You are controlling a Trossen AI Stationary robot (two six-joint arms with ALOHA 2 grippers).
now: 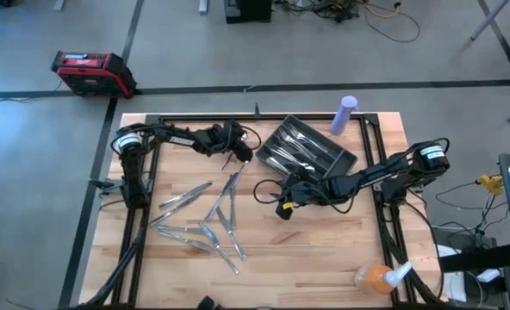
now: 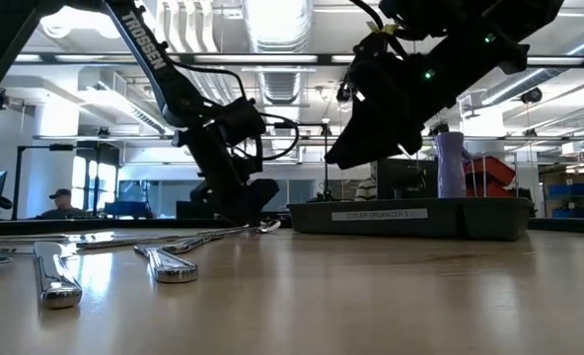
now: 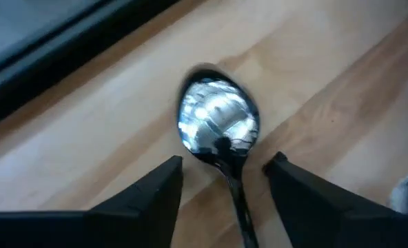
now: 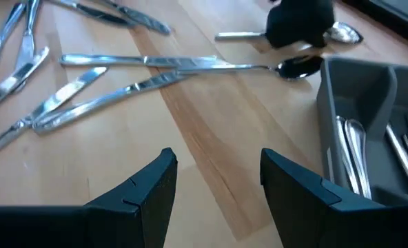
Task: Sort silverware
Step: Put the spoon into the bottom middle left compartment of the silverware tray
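The left gripper (image 3: 221,179), fingers apart, straddles a spoon (image 3: 218,127) on the table (image 1: 324,250), at nine o'clock from the tray (image 1: 345,161). The right gripper (image 4: 218,179), also spread and empty, hovers at the tray's six o'clock edge. More cutlery (image 1: 208,220) lies loose (bare wood toward the near edge).

Bright overhead light, blurred wrist views

Silverware (image 1: 205,215) is mirror-shiny metal, table (image 1: 324,250) is smooth pale wood, tray (image 4: 369,89) is matt grey plastic.
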